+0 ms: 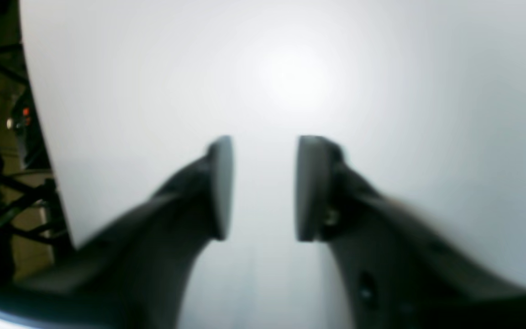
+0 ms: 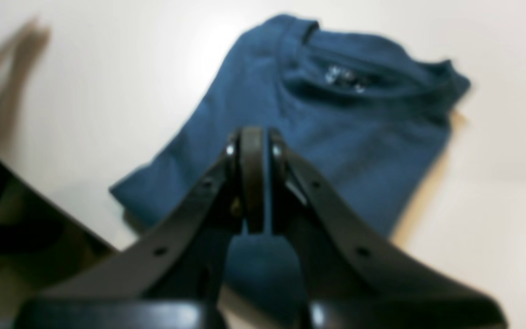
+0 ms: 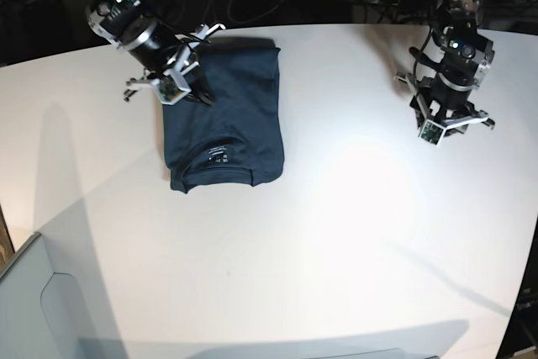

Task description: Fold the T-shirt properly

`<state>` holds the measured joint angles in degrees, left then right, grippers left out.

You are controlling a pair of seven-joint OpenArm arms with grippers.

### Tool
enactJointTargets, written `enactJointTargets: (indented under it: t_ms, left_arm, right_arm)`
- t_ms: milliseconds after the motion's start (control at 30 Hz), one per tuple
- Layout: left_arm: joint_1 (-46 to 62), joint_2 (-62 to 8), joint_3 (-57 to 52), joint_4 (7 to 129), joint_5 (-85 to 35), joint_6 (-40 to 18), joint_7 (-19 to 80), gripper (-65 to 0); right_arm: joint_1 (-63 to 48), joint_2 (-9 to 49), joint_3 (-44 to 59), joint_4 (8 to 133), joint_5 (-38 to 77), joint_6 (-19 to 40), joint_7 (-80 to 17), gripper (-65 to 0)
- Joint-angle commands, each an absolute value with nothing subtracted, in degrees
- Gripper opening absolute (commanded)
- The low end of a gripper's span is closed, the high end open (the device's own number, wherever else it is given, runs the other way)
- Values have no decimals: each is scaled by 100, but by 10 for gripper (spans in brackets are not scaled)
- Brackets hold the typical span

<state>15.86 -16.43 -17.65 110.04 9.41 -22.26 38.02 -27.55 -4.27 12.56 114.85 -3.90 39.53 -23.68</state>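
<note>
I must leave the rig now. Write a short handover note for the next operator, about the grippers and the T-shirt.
Left gripper: jaws apart, nothing between them, above bare white table, far from the shirt.
Right gripper: shut, holding nothing, over the hem end of the T-shirt.
T-shirt: lies flat as a narrow rectangle, sleeves tucked in, collar and label facing up.
Done: all folds.
Left: no more folds, just draw the arms back.
</note>
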Motion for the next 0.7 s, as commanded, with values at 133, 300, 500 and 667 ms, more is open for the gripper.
enactJointTargets:
  t_ms: [133,300,500,667]
  left_arm:
    - [2316,-1244,-2457,11653,980,-2176,3732,-650]
    - [3196,-848,-3046,11697,980,-2202,3723,-650]
    - [4400,-673,-3407,11644,-57,-2202,3670,-650]
    - [4927,-673,-3424,10844,-1200,-2193,3459,-650]
  right_arm:
    - [-3635,-400,1815,11776,-303,4000,-2273,-650]
    - [-4585,-391,2158,11758,-303,4000,-2273,-650]
    - [-5305,-119,2211,11547,-303,4000,-2273,-650]
    - [-5218,-92,2185,10457,-303,4000,-2246,-650]
